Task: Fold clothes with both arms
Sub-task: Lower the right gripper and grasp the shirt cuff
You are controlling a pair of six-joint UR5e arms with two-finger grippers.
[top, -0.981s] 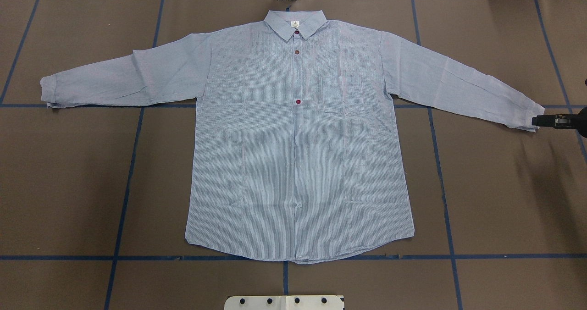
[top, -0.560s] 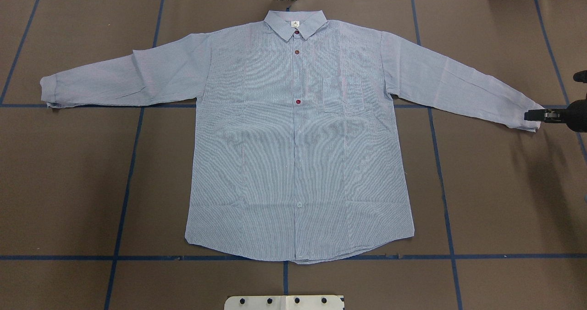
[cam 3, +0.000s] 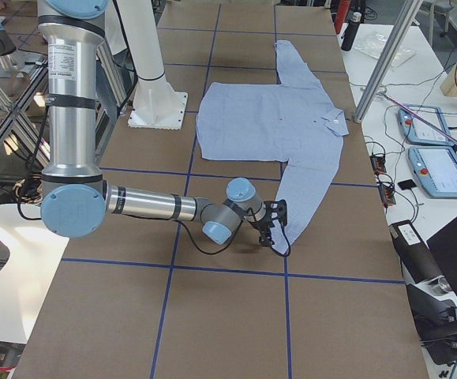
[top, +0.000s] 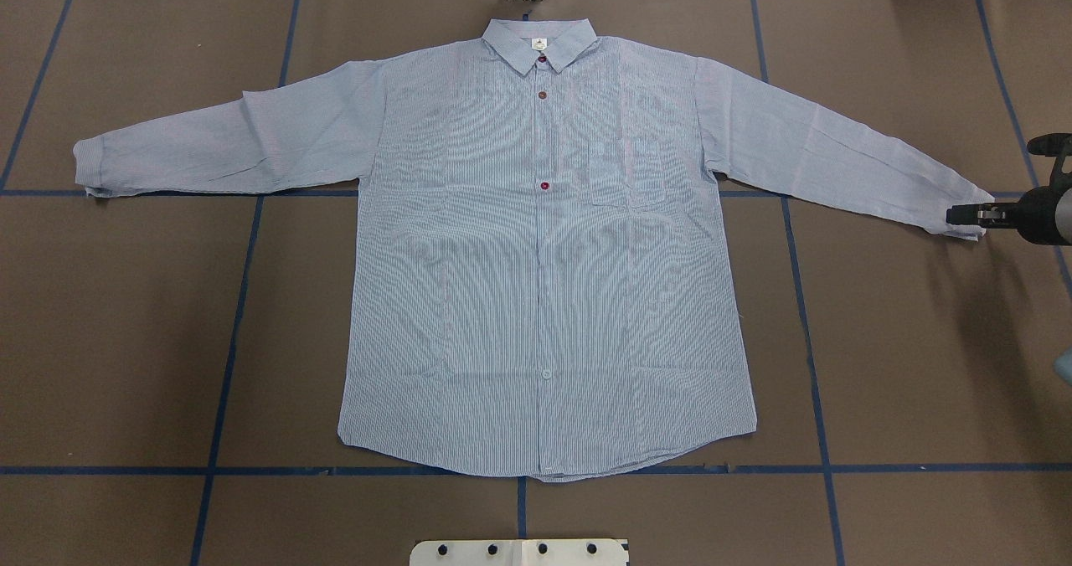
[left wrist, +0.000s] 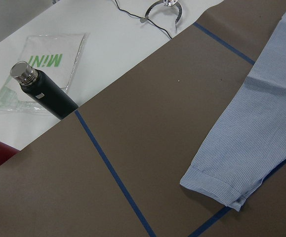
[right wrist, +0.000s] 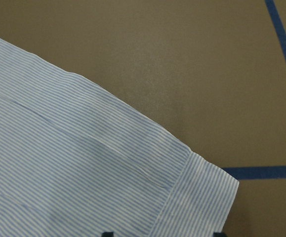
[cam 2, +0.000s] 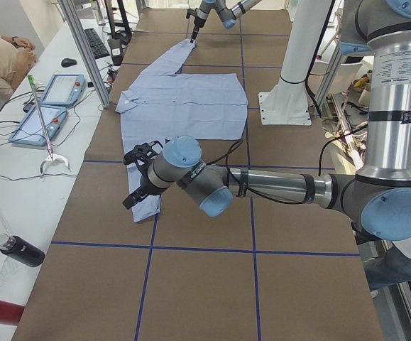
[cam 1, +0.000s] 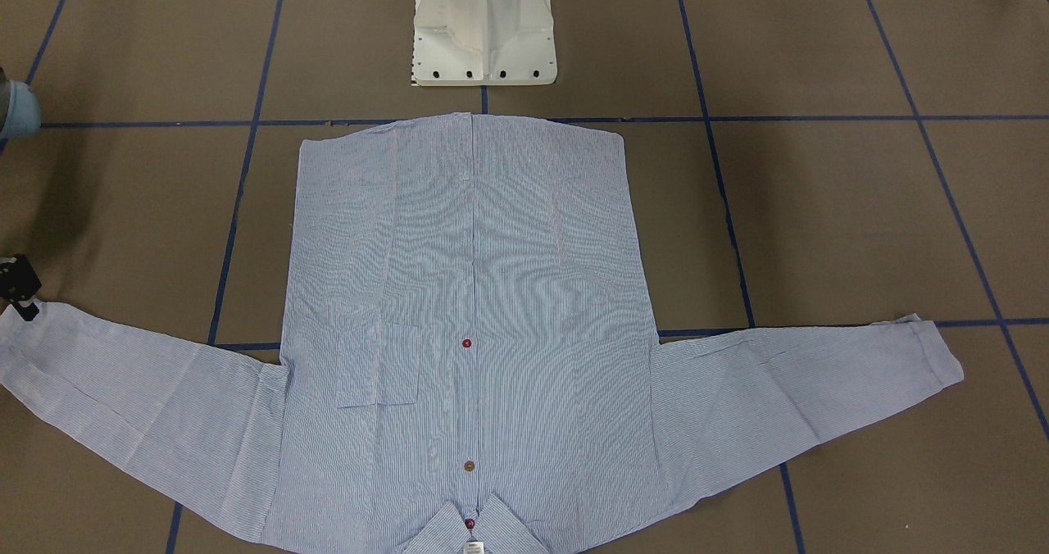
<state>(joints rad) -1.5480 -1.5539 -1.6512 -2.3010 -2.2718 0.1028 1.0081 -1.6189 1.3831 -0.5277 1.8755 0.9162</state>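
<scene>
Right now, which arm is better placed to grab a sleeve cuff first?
Right. Its fingers are open at the right cuff; the left arm views the left cuff from farther off.

Shirt [cam 2: 184, 99] flat on table [cam 2: 191, 284]; right gripper at near sleeve [cam 2: 149, 207] end.

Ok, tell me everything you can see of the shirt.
The shirt is long-sleeved, of light blue-and-white fine-striped cloth, buttoned up, lying flat and face up on the brown table. Its collar points away from the robot, the hem toward the base. Dark red buttons run down the front; a chest pocket sits beside them. Both sleeves are spread out sideways. The right gripper, open, is at one cuff; contact is unclear.
</scene>
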